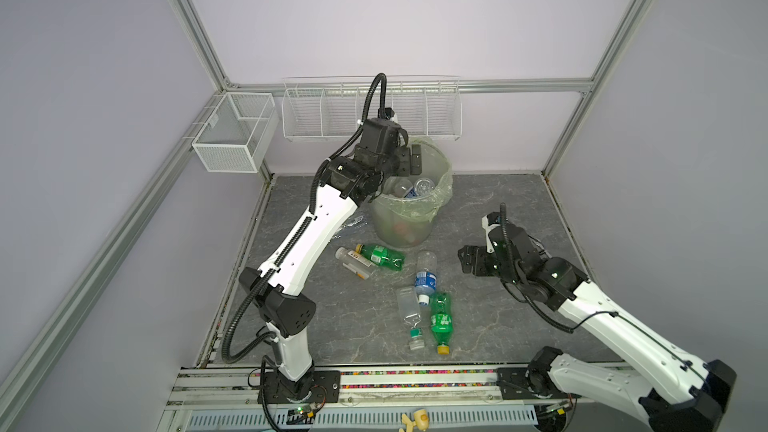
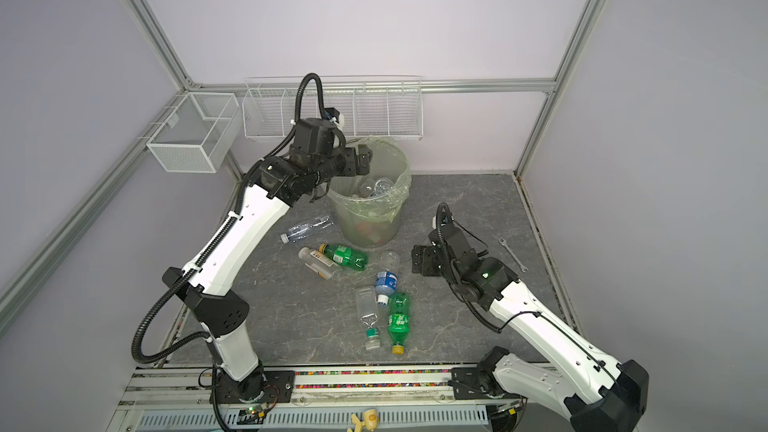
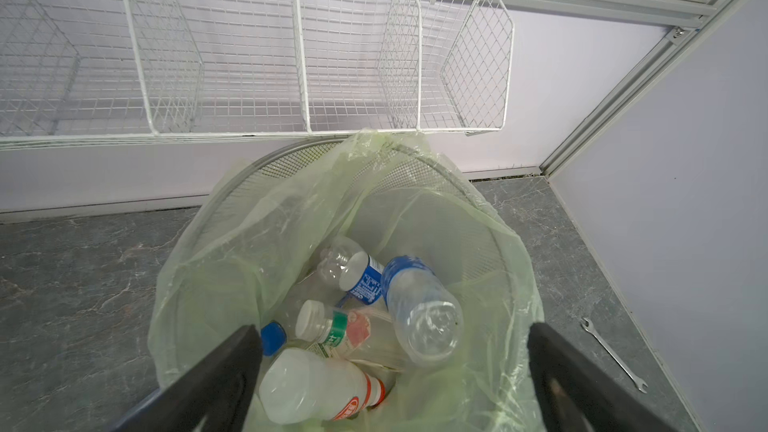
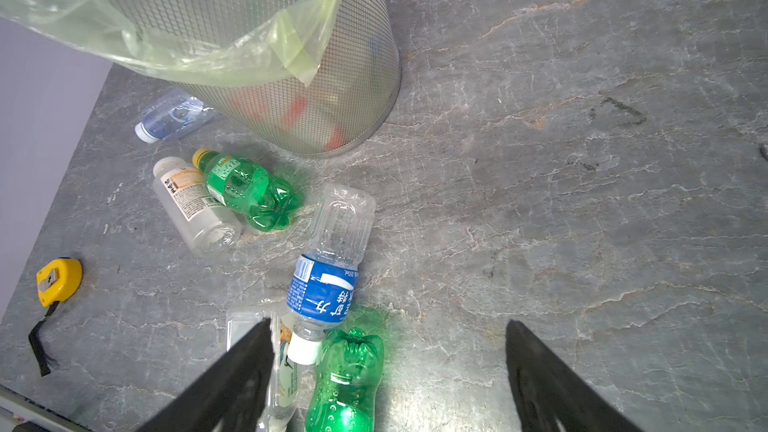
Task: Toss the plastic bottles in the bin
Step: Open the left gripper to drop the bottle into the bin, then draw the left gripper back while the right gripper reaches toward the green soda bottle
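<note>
The bin [image 1: 401, 218] stands at the back of the grey table, lined with a pale-green bag. My left gripper [image 1: 409, 160] hangs open just over its rim with nothing between its fingers. Below it in the left wrist view lie several plastic bottles, among them a white one with a red label [image 3: 316, 388] and a clear one with a blue label [image 3: 419, 309]. On the table lie a green bottle [image 1: 380, 256], a clear blue-labelled bottle [image 1: 426, 274], another green bottle [image 1: 440, 320] and more clear ones. My right gripper [image 1: 467, 259] hovers open to their right, empty.
A wrench [image 2: 512, 254] lies near the right wall. A yellow tape measure [image 4: 58, 280] sits left of the bottles. White wire baskets [image 1: 370, 112] hang on the back wall just behind the bin, and a mesh basket [image 1: 232, 130] hangs at the left corner.
</note>
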You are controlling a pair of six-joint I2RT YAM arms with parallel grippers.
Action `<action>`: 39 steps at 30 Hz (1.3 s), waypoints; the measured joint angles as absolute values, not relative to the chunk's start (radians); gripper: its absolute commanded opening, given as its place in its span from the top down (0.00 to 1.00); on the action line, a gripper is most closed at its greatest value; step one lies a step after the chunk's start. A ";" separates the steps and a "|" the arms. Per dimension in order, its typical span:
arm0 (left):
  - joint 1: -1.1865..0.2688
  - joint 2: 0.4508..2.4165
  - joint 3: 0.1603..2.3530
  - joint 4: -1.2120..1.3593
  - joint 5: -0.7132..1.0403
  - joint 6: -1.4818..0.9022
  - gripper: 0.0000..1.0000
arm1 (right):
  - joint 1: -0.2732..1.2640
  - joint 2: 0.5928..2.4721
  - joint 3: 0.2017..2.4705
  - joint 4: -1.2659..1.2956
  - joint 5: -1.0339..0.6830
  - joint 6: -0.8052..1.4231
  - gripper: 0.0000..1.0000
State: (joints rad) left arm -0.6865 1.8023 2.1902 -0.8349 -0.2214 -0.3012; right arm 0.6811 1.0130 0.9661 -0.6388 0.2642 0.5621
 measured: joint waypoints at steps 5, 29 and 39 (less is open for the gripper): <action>-0.686 1.663 2.088 -0.817 -0.228 -0.291 0.01 | 0.680 0.991 0.956 -0.665 0.270 0.562 0.12; -0.576 1.236 1.279 -0.645 -0.181 -0.466 0.01 | 0.680 1.052 0.904 -0.701 0.219 0.620 0.12; -0.576 1.179 1.145 -0.596 -0.178 -0.509 0.01 | 0.698 1.079 0.842 -0.670 0.185 0.671 0.12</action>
